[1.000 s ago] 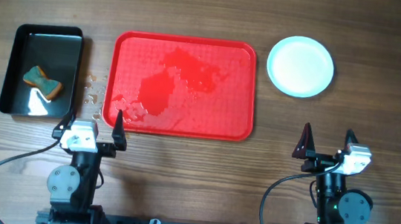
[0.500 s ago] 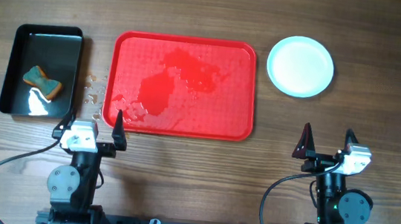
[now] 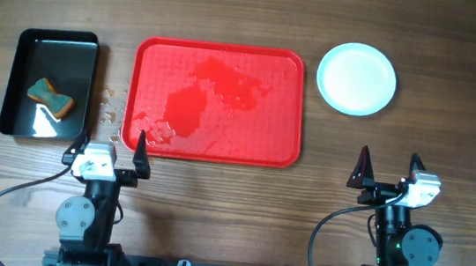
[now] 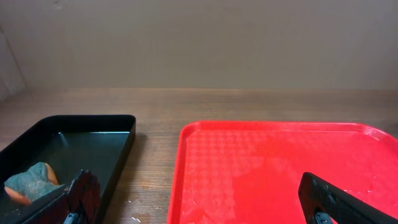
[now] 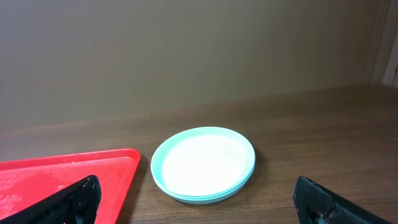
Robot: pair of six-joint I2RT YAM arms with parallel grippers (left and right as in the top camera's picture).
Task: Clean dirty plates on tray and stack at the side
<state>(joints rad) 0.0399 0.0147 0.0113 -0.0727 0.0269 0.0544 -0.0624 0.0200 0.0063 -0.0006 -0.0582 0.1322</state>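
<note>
The pale blue-white plates (image 3: 356, 78) sit in one stack on the wood, right of the red tray (image 3: 216, 101); the right wrist view shows the stack of plates (image 5: 204, 163) with layered rims. The tray holds only wet patches, and its near left part (image 4: 249, 168) shows in the left wrist view. My left gripper (image 3: 109, 149) rests open by the tray's near left corner, nothing between its fingers (image 4: 328, 200). Well short of the stack, at the near right, stands my right gripper (image 3: 388, 167), open too, with nothing in it.
A glossy black bin (image 3: 50, 84) with water and an orange and teal sponge (image 3: 51, 97) stands left of the tray. Water drops (image 3: 113, 102) lie on the wood between bin and tray. Both arm bases sit at the table's near edge.
</note>
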